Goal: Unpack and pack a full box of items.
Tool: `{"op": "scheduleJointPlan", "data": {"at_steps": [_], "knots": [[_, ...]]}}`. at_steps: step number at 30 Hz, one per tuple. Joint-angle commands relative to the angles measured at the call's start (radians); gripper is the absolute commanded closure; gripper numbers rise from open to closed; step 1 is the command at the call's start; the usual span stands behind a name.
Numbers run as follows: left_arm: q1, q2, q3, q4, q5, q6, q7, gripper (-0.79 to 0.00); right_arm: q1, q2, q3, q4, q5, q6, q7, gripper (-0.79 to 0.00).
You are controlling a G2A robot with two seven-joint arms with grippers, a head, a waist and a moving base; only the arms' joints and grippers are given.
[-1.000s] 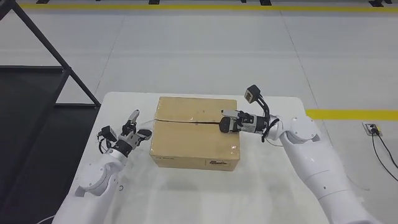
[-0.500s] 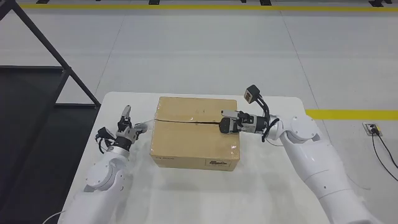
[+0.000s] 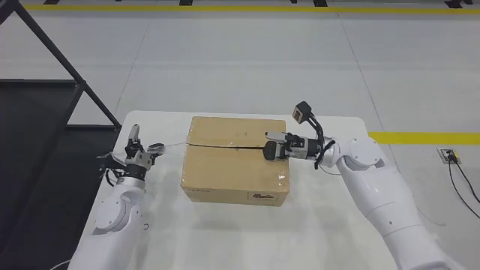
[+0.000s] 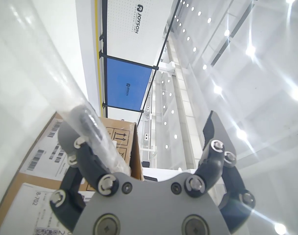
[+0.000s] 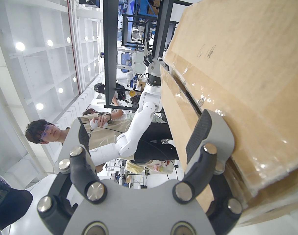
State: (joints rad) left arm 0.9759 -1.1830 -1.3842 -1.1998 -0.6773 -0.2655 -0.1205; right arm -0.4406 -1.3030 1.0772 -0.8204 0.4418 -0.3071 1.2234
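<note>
Cardboard box (image 3: 234, 166) sat mid-table, flaps closed. My left gripper (image 3: 139, 146) had swung outward from it, fingers spread wide, dragging clear tape (image 4: 96, 129) that clung to one finger. My right gripper (image 3: 268, 150), also spread, pressed one finger beside the seam. I judged the flaps nearly free.
</note>
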Motion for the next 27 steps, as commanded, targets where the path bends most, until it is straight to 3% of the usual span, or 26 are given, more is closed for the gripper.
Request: {"op": "scheduleJointPlan", "data": {"at_steps": [1, 17, 27], "knots": [[0.014, 0.000, -0.015, -0.018, 0.000, -0.010, 0.005, -0.785, 0.004, -0.002, -0.004, 0.005, 0.001, 0.000, -0.002, -0.785], [0.106, 0.000, -0.096, -0.148, 0.042, -0.024, 0.047, -0.785, 0.034, -0.011, -0.021, 0.058, 0.019, -0.008, 0.008, -0.785], [0.124, -0.005, -0.133, -0.227, 0.015, -0.004, 0.041, -0.785, 0.044, -0.016, -0.033, 0.076, 0.008, -0.005, -0.006, -0.785]]}}
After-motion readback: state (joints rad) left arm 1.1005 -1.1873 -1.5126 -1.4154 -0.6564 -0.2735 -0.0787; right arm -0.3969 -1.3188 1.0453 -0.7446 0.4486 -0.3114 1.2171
